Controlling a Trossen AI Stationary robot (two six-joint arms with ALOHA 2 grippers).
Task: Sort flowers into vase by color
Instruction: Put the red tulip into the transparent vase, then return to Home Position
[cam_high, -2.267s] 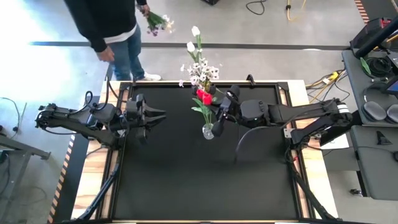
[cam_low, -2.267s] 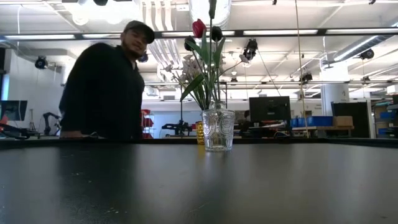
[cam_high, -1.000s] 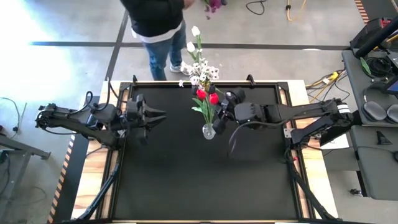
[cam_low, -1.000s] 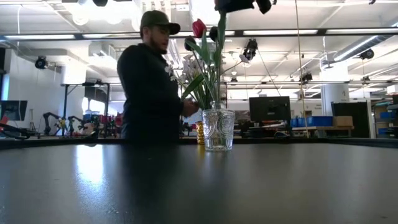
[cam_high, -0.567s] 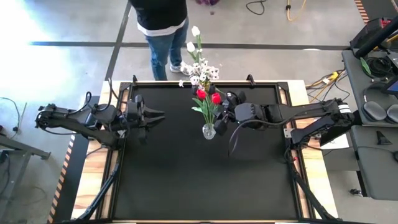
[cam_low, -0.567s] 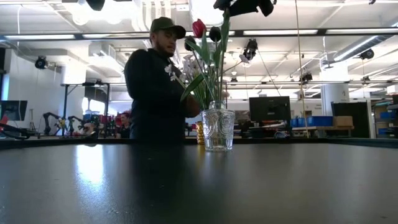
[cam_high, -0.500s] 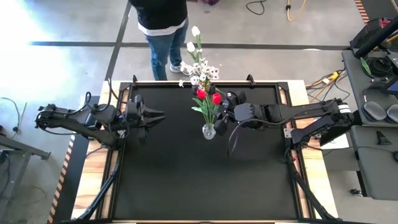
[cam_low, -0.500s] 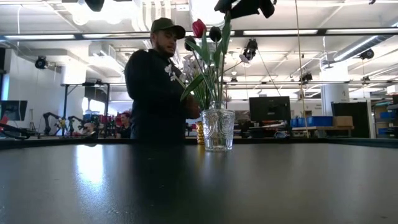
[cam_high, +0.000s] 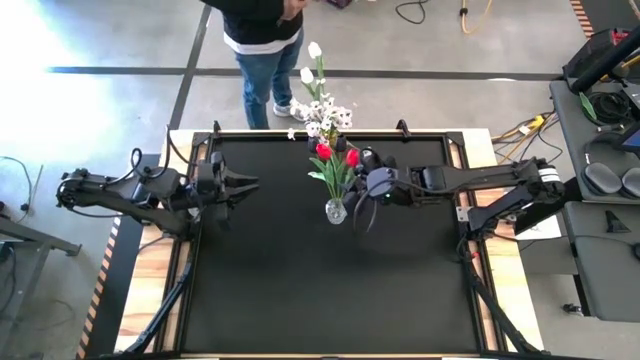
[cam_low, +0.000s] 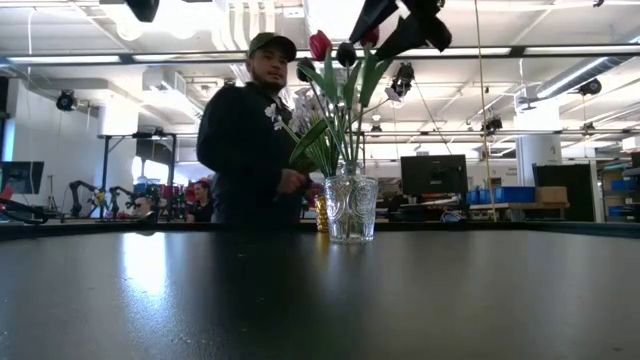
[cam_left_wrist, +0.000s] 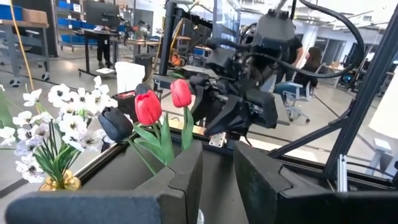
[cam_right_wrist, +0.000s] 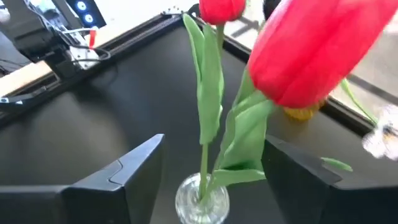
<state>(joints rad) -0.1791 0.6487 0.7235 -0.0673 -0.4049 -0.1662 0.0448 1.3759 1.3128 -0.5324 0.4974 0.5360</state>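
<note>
Between spread fingers of right gripper (cam_high: 366, 189): red tulip (cam_right_wrist: 314, 53) stems, apparently untouched (standing in vase (cam_high: 336, 211))

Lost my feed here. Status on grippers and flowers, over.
Right gripper open beside the red tulips, holding nothing. Left gripper waits at table's left. Flowers stand in the glass vase. Person behind the table.
</note>
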